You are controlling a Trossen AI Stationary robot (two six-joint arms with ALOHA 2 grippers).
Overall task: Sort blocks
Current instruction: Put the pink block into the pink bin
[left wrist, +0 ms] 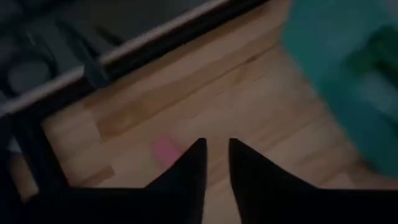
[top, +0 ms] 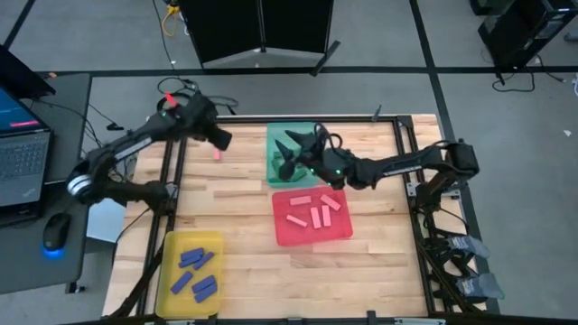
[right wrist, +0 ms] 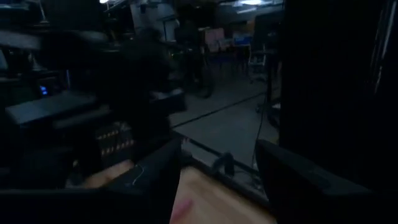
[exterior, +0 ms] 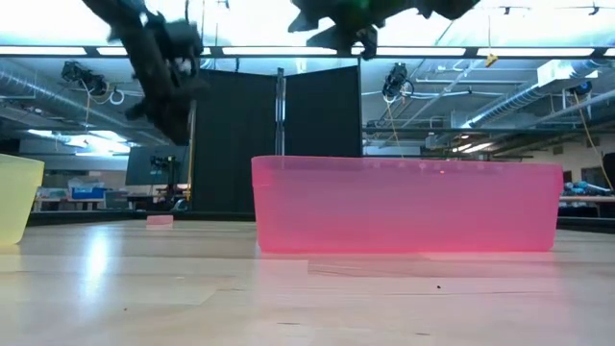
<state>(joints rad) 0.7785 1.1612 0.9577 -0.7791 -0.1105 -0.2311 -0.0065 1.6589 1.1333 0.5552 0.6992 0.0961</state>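
A lone pink block (top: pixel 217 155) lies flat on the bare wood near the table's far left; it also shows in the low view (exterior: pixel 159 222) and the left wrist view (left wrist: pixel 165 149). My left gripper (top: pixel 222 138) (left wrist: pixel 216 146) hovers well above it, fingers a narrow gap apart, holding nothing. My right gripper (top: pixel 287 153) (right wrist: pixel 217 174) hangs half open above the teal tray (top: pixel 274 171). Several pink blocks (top: pixel 312 215) lie in the red tray (top: pixel 282 236). Several blue blocks (top: pixel 197 271) lie in the yellow tray (top: pixel 172 244).
The red tray (exterior: pixel 404 207) stands mid-table, in front of the low camera, and the yellow tray (exterior: pixel 14 197) at the near left. Bare wood (top: pixel 244 271) stretches between them. A metal frame (top: pixel 172 181) edges the table. A laptop (top: pixel 20 153) and a mouse (top: pixel 54 230) lie beyond the left edge.
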